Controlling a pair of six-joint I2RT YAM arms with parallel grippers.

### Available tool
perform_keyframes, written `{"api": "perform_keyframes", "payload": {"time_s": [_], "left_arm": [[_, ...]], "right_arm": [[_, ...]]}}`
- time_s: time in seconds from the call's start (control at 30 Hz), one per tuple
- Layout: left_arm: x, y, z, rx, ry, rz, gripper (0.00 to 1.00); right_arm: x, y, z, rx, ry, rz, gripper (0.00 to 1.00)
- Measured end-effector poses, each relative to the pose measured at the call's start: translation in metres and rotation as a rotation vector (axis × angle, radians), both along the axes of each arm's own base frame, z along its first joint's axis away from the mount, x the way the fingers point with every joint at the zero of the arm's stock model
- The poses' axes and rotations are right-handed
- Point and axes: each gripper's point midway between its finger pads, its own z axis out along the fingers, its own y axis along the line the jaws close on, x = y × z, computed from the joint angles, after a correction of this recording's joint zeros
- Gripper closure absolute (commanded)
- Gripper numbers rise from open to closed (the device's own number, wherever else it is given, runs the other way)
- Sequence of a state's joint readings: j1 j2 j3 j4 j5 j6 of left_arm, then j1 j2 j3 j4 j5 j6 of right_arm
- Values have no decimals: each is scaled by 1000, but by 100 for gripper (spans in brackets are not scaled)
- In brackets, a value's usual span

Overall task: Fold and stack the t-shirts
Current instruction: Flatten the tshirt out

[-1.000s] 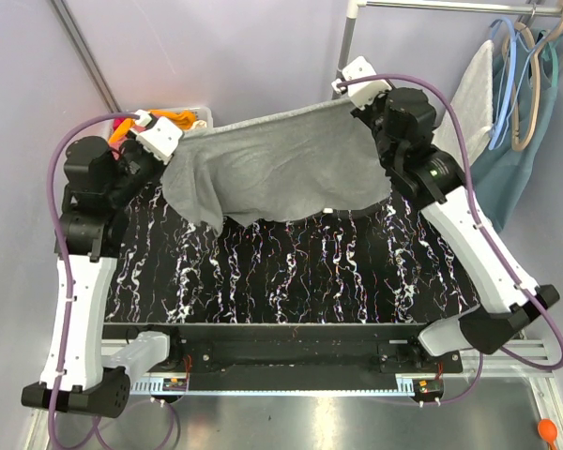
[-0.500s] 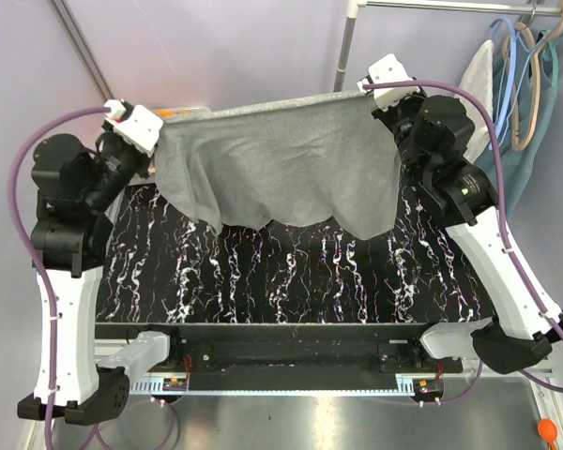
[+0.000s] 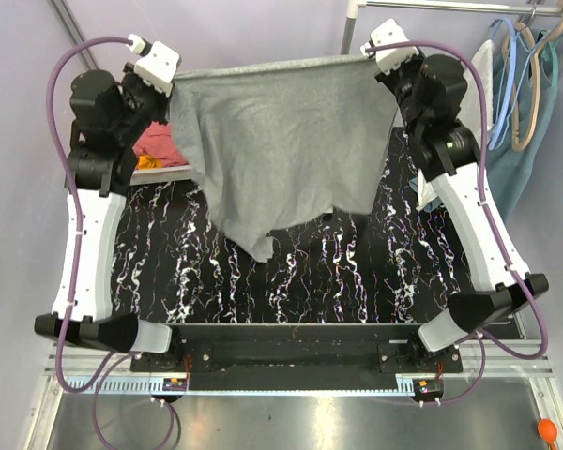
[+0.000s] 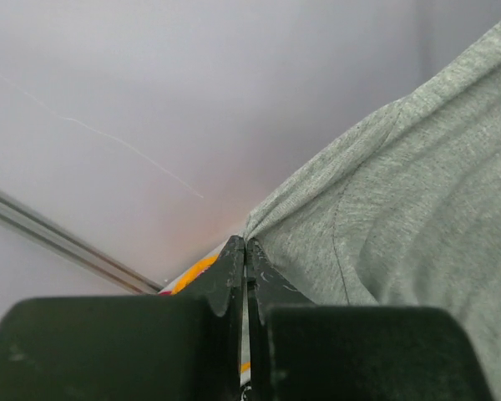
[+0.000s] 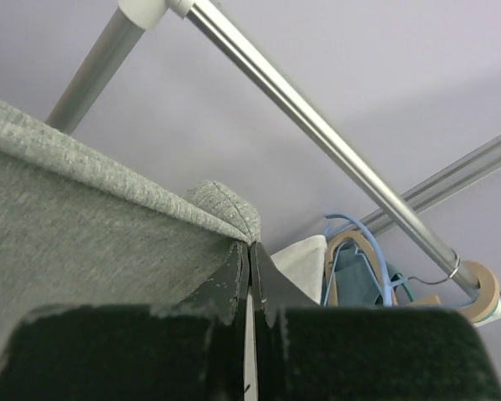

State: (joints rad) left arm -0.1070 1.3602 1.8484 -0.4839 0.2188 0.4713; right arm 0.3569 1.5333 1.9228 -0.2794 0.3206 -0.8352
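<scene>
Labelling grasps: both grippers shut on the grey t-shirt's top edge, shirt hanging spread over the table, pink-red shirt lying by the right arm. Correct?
Wrong side. The pink-red shirt lies by the left arm, as the top external view shows. The rest holds: left gripper and right gripper shut on the grey t-shirt, hanging spread over the table.

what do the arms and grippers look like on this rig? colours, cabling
Left arm and right arm: white link shells, black joints, purple cable looped along each. White camera block at each wrist. Left gripper and right gripper: black fingers tapering to thin tips.
</scene>
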Motion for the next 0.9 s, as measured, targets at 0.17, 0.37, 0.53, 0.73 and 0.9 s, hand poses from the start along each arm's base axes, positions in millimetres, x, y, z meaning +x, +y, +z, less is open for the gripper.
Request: {"api": "perform_keyframes", "payload": {"time_s": [0.17,0.37,0.53,0.73,0.9], "left_arm": [[5,3,21,-3,-44,21,100],[-42,5,52,8,-140,7,100],[-107,6,62,41,-196,-35,100],[-178,23,73,83,-275,13,100],[-228,45,102,96,-398,110,100]], "right_arm": [[2,2,25,1,-15,17,100],[-28,0,53,12,-2,70,100],[-59,-1,37,-1,108,123,100],[-114,-30,29,-2,188,83,100],[-159,-72,45,15,146,-45,100]]}}
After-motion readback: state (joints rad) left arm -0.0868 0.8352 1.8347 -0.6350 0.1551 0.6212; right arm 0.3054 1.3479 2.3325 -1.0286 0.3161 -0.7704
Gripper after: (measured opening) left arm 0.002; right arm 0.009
